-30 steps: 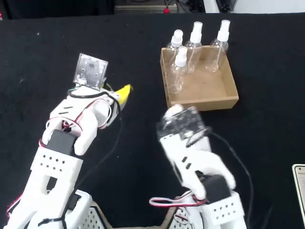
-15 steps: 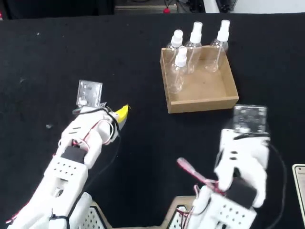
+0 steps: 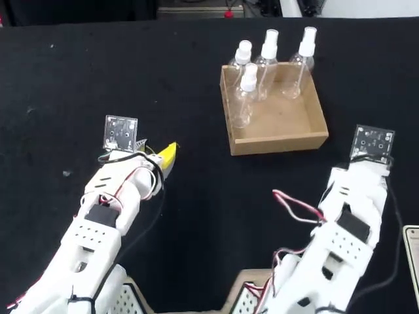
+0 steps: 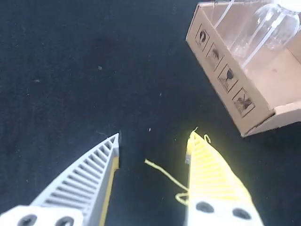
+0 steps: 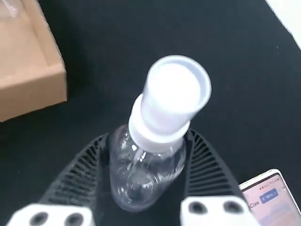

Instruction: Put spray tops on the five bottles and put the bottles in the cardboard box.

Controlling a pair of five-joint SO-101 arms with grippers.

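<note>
Spanning the scene, the black table [image 3: 196, 78] carries the cardboard box [image 3: 278, 140], which holds four bottles [image 3: 243, 98] with spray tops fitted. The left hand [image 4: 153, 141] hangs above the table with its fingers apart. The right hand [image 5: 149, 139], near the box's front corner, is clamped on the fifth bottle [image 5: 146, 174], capped with its spray top [image 5: 171, 101].

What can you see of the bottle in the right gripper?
The bottle is clear plastic with a thin tube inside and a white spray top fitted. It sits between the right gripper's black ribbed fingers, which clamp its sides, over the black table near the cardboard box.
</note>
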